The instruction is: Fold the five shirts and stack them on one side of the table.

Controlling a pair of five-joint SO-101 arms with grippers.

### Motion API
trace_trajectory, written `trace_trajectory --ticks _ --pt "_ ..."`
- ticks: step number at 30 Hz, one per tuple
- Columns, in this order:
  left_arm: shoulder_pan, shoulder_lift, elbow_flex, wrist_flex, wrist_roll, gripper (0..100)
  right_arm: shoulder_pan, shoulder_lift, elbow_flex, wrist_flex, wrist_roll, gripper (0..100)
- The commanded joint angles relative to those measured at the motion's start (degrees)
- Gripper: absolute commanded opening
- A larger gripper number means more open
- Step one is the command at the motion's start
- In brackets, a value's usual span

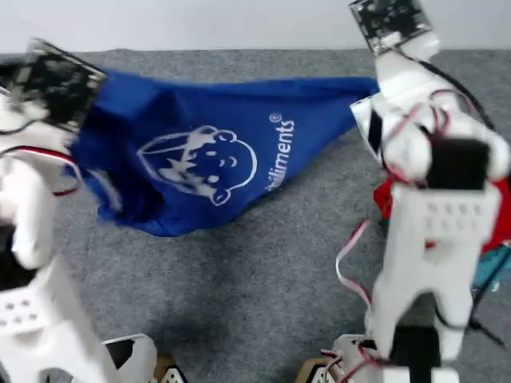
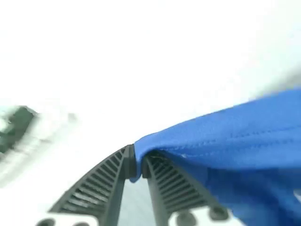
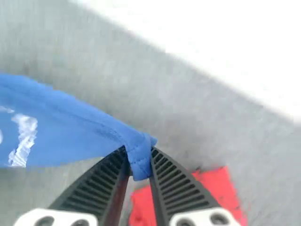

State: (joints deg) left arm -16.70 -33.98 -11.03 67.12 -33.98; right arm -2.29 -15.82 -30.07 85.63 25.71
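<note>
both jaws are clamped tight on edges of the blue shirt [image 1: 223, 108].

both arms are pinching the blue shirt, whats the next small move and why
Probably keep lifting and spreading both arms apart to pull the blue fabric shirt with white print taut above the grey felt table. The left gripper and right gripper each pinch an edge, and it hangs stretched between them, sagging in the middle.
</note>
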Motion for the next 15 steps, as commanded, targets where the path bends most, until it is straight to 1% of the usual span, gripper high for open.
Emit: trace_trajectory --ticks 1,3,11,15 --pt "-1.9 -3.0 -4.2 -9.1 3.4 1 -0.4 -8.3 -0.4 -3.5 -0.5 0.9" --pt "-2.0 -4.8 -4.8 -11.3 4.5 1 -0.3 -11.2 -0.4 -4.3 -0.5 0.9" --pt "-2.2 -13.5 -4.8 -16.6 4.2 1 0.0 -21.3 -0.4 -7.4 -0.4 0.9" --pt "-2.2 -19.0 -4.6 -16.8 0.3 1 0.7 -26.9 -0.4 -6.2 -0.1 0.9"
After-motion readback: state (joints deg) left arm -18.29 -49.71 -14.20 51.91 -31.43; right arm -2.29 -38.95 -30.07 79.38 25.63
